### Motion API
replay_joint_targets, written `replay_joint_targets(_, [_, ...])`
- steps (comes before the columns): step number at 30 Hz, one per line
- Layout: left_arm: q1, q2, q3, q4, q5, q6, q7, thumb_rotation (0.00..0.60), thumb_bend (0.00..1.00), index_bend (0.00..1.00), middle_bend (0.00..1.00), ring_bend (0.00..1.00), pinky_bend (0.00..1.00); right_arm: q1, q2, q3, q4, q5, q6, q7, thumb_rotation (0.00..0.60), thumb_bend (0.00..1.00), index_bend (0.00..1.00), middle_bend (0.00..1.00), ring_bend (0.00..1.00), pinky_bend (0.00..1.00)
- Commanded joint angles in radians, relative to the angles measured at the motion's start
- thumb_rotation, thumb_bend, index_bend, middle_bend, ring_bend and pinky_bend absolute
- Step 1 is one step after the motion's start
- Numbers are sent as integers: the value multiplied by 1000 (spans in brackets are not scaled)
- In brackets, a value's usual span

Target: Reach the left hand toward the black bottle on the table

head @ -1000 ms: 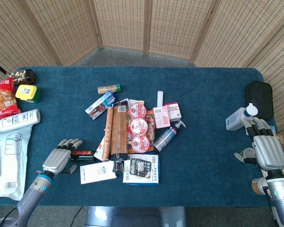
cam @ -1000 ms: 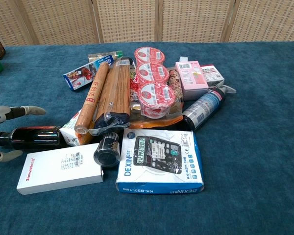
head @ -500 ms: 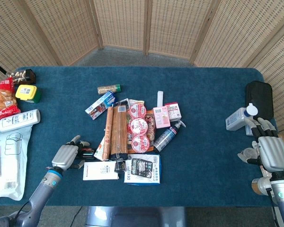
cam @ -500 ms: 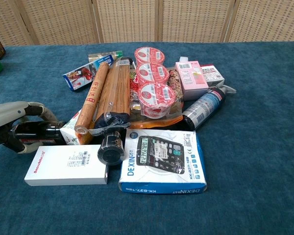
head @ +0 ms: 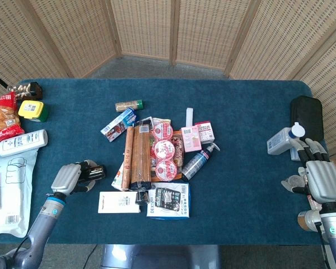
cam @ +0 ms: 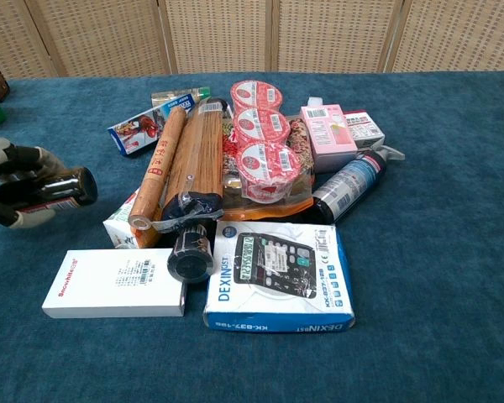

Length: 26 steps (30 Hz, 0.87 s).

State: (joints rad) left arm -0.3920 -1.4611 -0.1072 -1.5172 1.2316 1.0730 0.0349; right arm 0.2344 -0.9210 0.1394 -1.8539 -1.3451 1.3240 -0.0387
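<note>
My left hand point(head: 68, 178) has its fingers curled around the black bottle point(cam: 63, 190), and in the chest view the bottle's dark round end pokes out past my fingers point(cam: 23, 159), lifted clear of the blue desk point(head: 241, 112). The bottle lies roughly level in my grip, its end pointing toward the pile in the middle of the desk. I take the two brown rolls point(head: 138, 154) in that pile as my landmark. My hand and the bottle sit to the left of the rolls, apart from them. Just below the near end of the rolls lies a white flat box point(cam: 115, 283), and beside it a blue Dexin calculator box point(cam: 278, 275); a short black cylinder point(cam: 190, 250) rests between those two. To the right of the rolls a strip of three red-lidded cups point(head: 163, 149) lies alongside them, and further right a pink box point(head: 191, 138) and a dark spray bottle point(head: 199, 162) on its side. Above the rolls lies a blue toothpaste box point(head: 118, 124).

My right hand point(head: 319, 178) is far to the right of the rolls, near the desk's edge, fingers spread and holding nothing, just below a white bottle point(head: 283, 140).
</note>
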Motion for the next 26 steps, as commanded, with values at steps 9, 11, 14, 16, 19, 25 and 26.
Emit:
replay_joint_targets(9, [41,257,-66,-258,52,108,-84,600,371,596,769,998,738,18,-14,5,6,-2,-23,-1,600,139,0,130,0,0])
replay_joint_targets(11, [46,299,-81,-304,62,130,-89,600,371,594,770,996,736,22,-21,5,11,-5,-27,-2,600,139,0,131,0,0])
replay_joint_targets(14, [55,363,-107,-370,80,169,-100,600,369,592,767,992,733,27,-34,4,16,-3,-36,0,600,139,0,130,0,0])
replay_joint_targets(16, [59,403,-120,-407,86,184,-108,600,369,592,767,990,729,31,-42,3,22,-4,-41,-2,600,139,0,130,0,0])
replay_joint_targets(19, [60,450,-136,-444,92,195,-118,600,367,591,766,989,727,34,-44,3,23,-2,-45,-5,600,138,0,130,0,0])
replay_joint_targets(25, [58,484,-151,-477,92,210,-138,600,364,584,762,987,721,30,-41,4,26,6,-42,-5,600,137,0,130,0,0])
replay_joint_targets(26, [57,484,-151,-478,91,210,-137,600,363,584,762,986,721,30,-41,3,27,6,-43,-4,600,136,0,130,0,0])
